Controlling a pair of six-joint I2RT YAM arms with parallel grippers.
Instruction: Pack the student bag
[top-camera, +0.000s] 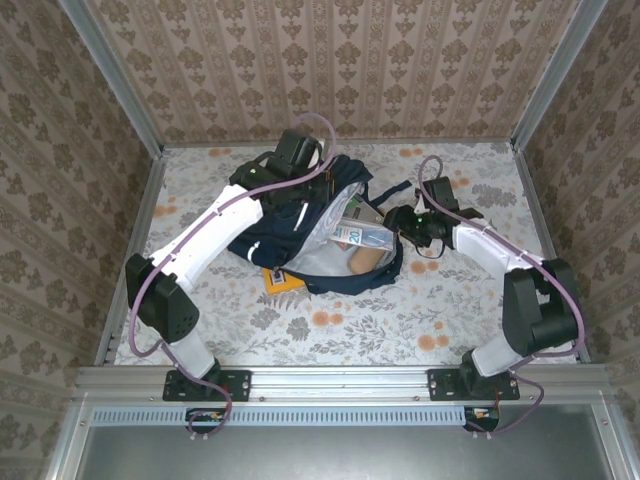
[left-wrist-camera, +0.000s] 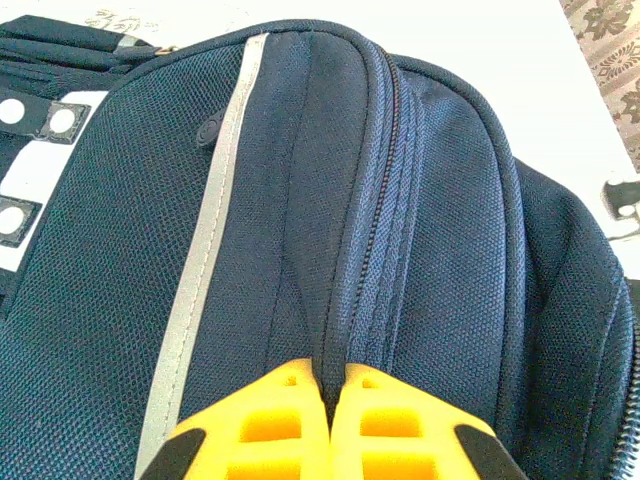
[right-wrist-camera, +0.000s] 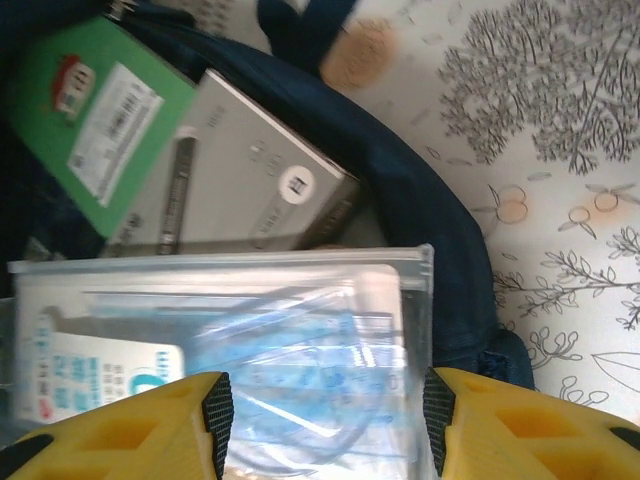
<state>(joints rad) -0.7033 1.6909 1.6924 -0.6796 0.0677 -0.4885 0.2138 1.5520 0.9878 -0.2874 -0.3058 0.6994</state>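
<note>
Top view: the student bag (top-camera: 272, 238) lies mid-surface (top-camera: 400, 320), its mouth gaping toward your right arm. The left gripper (top-camera: 296, 156) sits at the bag's far top. In its wrist view the left gripper (left-wrist-camera: 330, 400) is pressed together on a fold of navy fabric (left-wrist-camera: 430, 250) beside the zip, pinching the bag and, by the look of it, holding the mouth open.

The right gripper (top-camera: 412, 226) stands at the open rim and is the nearer one to the opening. In its wrist view the right gripper (right-wrist-camera: 325, 400) is spread. A clear packet (right-wrist-camera: 300, 330) with blue contents lies flat below it, long axis across the jaws and wider than their gap, so you have no hold on it. Beyond the packet, deeper inside the rim (right-wrist-camera: 440, 200), rest a grey box (right-wrist-camera: 250, 180) and a green book (right-wrist-camera: 90, 120).

Judgement: any further seating of the packet runs from the right gripper leftward into the bag
</note>
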